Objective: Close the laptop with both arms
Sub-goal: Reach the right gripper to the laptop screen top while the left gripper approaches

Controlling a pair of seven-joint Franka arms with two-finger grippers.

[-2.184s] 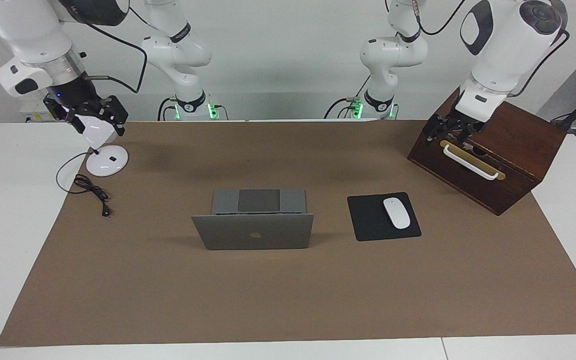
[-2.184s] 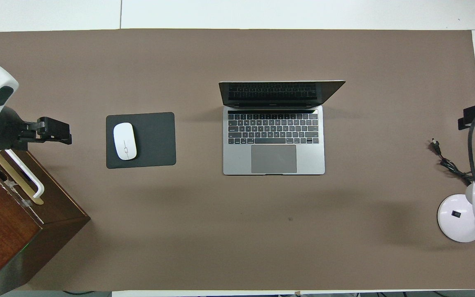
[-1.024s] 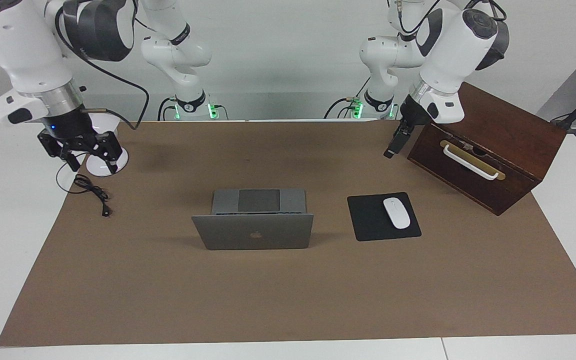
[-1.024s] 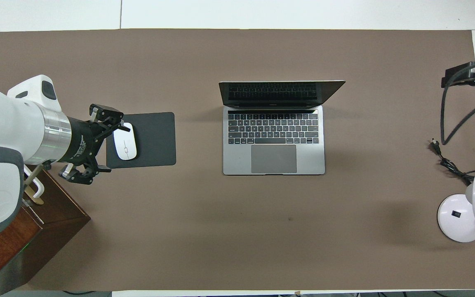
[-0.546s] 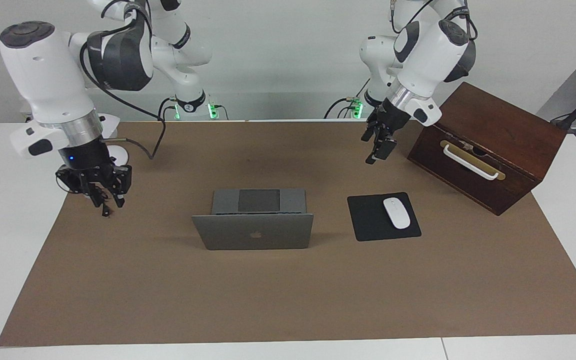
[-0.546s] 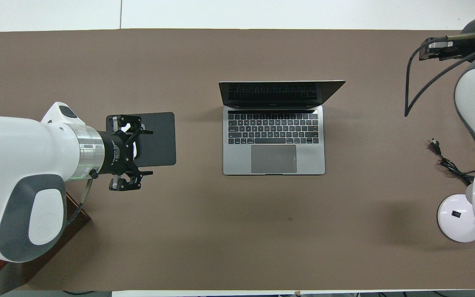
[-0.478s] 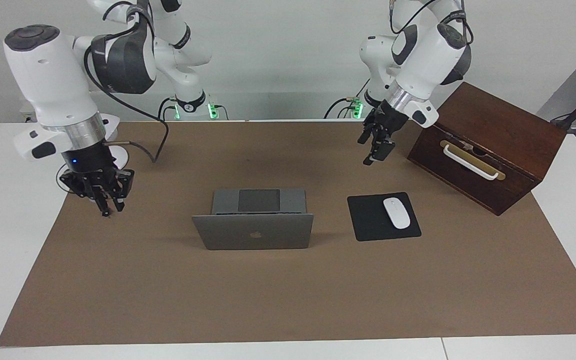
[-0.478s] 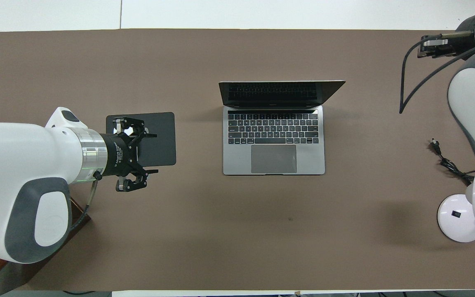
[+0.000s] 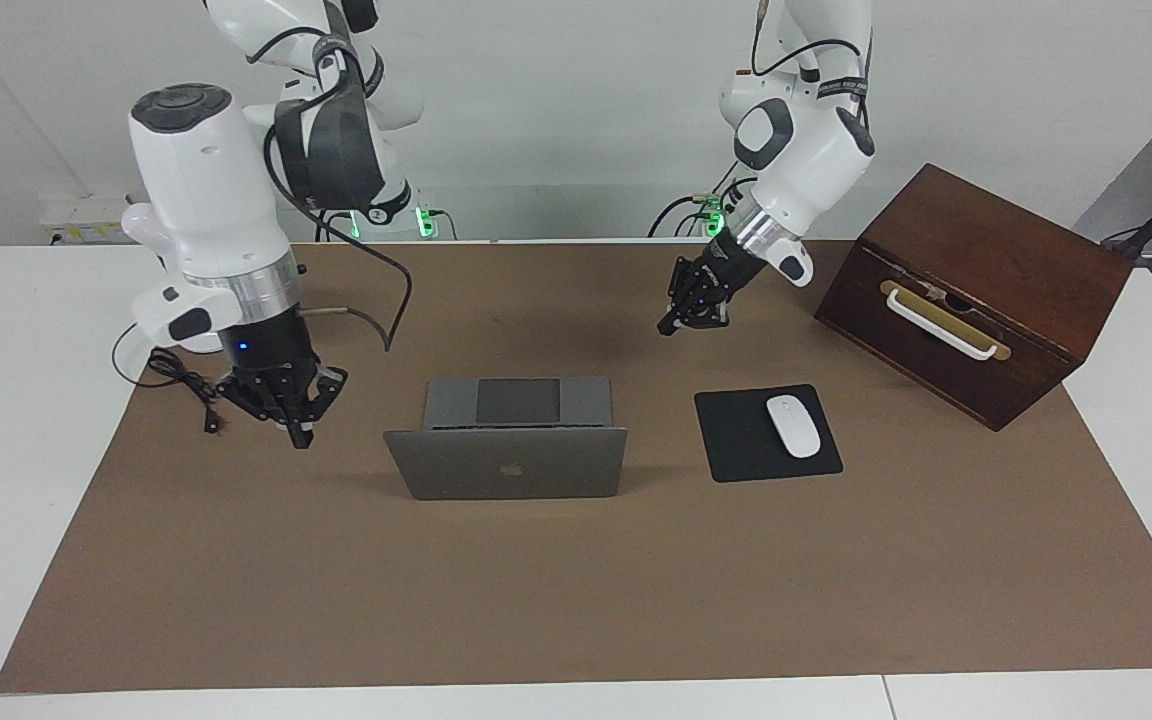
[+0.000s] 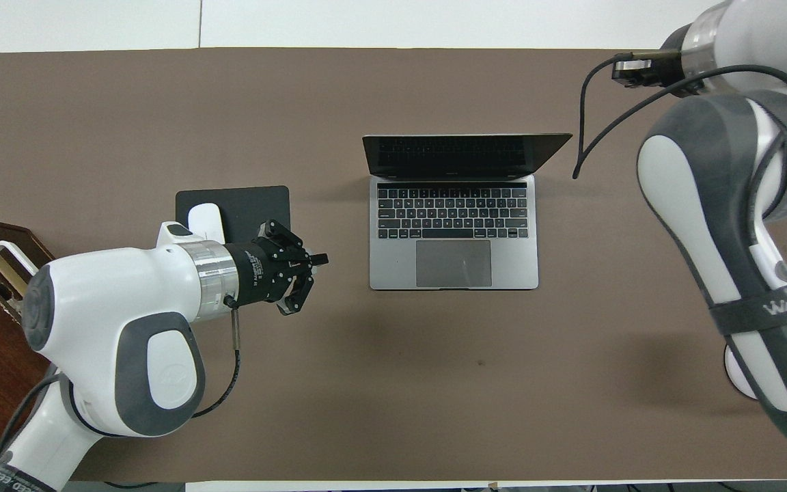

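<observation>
The laptop (image 9: 506, 463) stands open in the middle of the brown mat, lid upright with its logo in the facing view. Its keyboard deck (image 10: 453, 232) faces the robots. My left gripper (image 9: 693, 318) hangs over the mat between the mouse pad and the laptop, touching neither. In the overhead view the left gripper (image 10: 310, 280) is nearly shut and empty. My right gripper (image 9: 294, 425) hangs high over the mat beside the laptop, toward the right arm's end, and apart from it. In the overhead view it is visible near the top right.
A black mouse pad (image 9: 736, 440) with a white mouse (image 9: 793, 425) lies beside the laptop toward the left arm's end. A dark wooden box (image 9: 986, 290) with a white handle stands at that end. A black cable (image 9: 186, 385) lies by the right arm.
Both arms have swung in from the table's ends toward the laptop. The left gripper left the box and crossed the mouse pad. The right gripper left the lamp. The laptop has not moved.
</observation>
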